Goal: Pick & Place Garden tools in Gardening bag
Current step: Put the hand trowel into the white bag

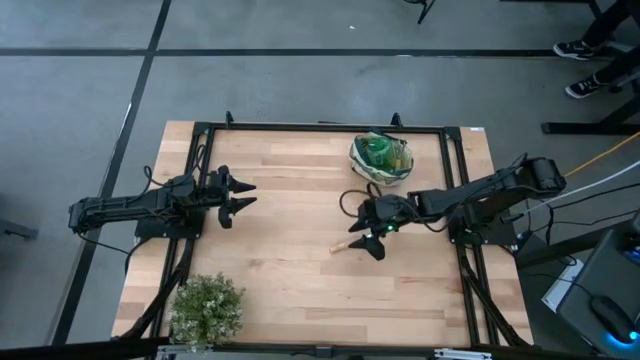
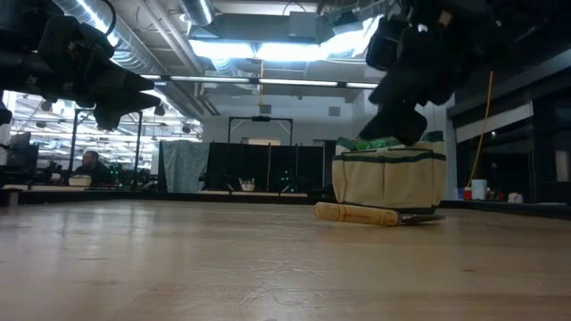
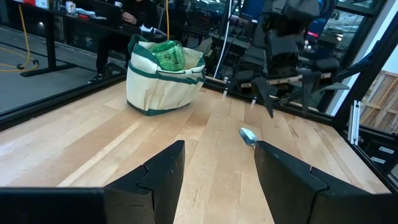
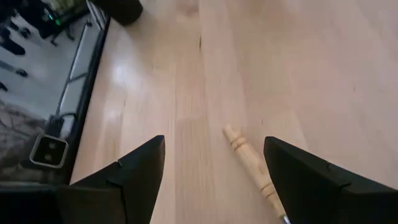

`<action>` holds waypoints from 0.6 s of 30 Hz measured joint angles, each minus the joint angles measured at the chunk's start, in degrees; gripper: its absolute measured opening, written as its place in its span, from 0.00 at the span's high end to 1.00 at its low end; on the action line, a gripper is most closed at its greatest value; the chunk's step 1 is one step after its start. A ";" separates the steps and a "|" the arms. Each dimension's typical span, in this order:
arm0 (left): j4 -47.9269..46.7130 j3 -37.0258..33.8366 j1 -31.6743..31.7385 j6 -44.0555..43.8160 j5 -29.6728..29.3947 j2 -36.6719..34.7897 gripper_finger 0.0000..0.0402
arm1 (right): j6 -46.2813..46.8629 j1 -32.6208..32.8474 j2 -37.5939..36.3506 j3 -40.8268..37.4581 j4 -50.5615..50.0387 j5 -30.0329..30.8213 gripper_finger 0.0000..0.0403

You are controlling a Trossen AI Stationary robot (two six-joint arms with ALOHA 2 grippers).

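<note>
Greenery first: a bushy plant [image 1: 207, 308] sits at the near left corner of the tabletop [image 1: 290, 290], well apart from the work and no part of it. Beyond it, toward the middle and a little to the right, one wooden-handled tool [image 1: 345, 245] lies flat on the bare wood; its handle [image 4: 252, 168] points toward the left edge and its small metal head [image 3: 247, 135] lies under the arm. The right gripper [image 1: 371, 231] hangs just above it, jaws spread wide and empty, the handle lying between the fingers in the right wrist view but skewed across the gap. The left gripper [image 1: 241, 196] waits over the left side, also spread and empty. Farthest off, near the far right corner, stands the gardening bag [image 1: 381, 160], a green spray bottle [image 3: 168, 55] already showing in its mouth.

To grasp well, I judge the right wrist should turn until the fingers straddle the handle squarely, descend over its thicker middle, not the head, and close only once low enough not to roll it away.
</note>
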 joint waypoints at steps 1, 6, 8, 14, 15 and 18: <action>0.01 0.00 0.00 0.00 0.00 -0.01 0.52 | 0.00 0.29 0.66 0.00 -0.06 0.12 0.31; 0.00 0.00 -0.01 0.00 0.00 0.01 0.53 | 0.00 1.42 4.21 0.00 -0.11 0.67 0.31; 0.00 0.00 0.00 0.00 0.00 0.00 0.52 | 0.18 1.54 5.54 0.00 -0.15 0.74 0.31; 0.00 0.00 0.01 0.00 0.00 -0.01 0.53 | 0.95 1.57 8.74 0.91 -0.07 0.81 0.31; 0.00 0.00 -0.01 0.00 0.00 0.01 0.53 | 0.77 1.57 9.36 1.48 -0.32 0.81 0.31; 0.02 0.00 0.01 0.00 0.00 0.01 0.52 | -1.31 1.57 11.34 3.40 -2.17 0.81 0.31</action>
